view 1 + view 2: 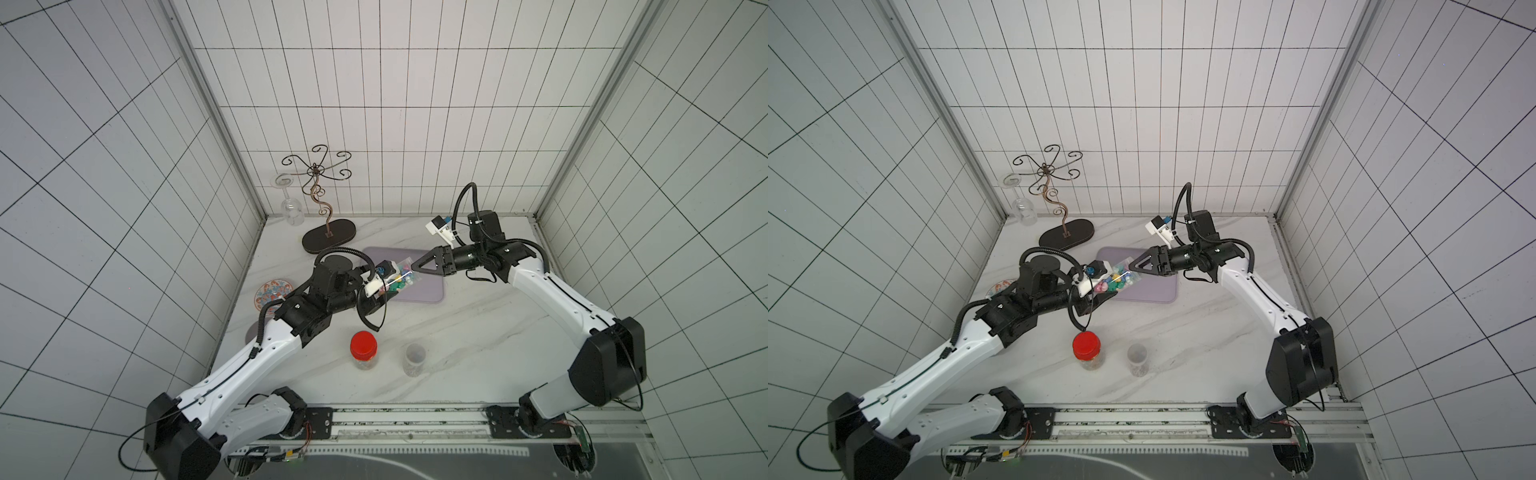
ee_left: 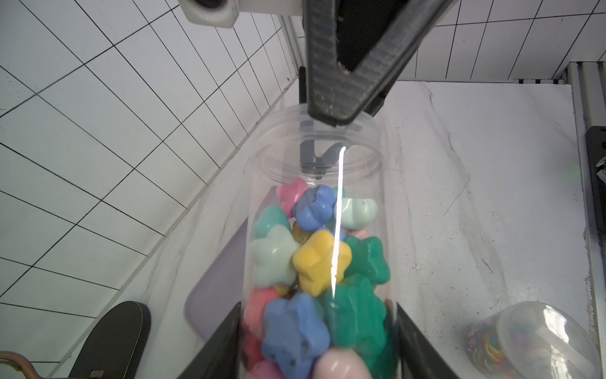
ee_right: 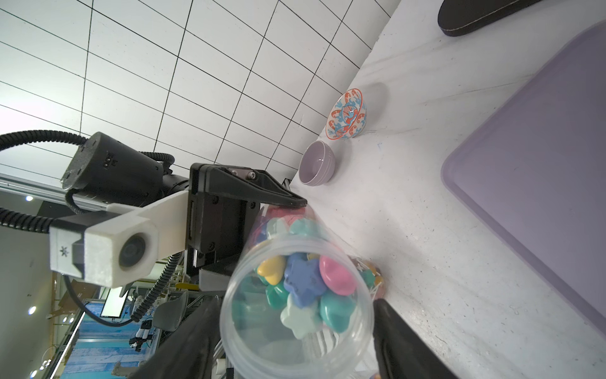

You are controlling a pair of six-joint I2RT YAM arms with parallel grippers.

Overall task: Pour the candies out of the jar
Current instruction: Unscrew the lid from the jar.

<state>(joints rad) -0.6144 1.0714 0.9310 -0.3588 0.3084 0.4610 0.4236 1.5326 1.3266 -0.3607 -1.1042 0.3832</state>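
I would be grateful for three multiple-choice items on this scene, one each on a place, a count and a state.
1. Where is the red-lidded jar? A on the floor; B standing on the table; C on a shelf.
2. How many bowls are on the table? A two; B one; C four.
3. How is the jar in the left gripper? A capped; B empty; C uncapped, holding candies.
Key: 1 B, it stands on the marble beside a clear jar; 2 A, a lavender bowl and a patterned bowl; 3 A, the clear cap shows star shapes inside.
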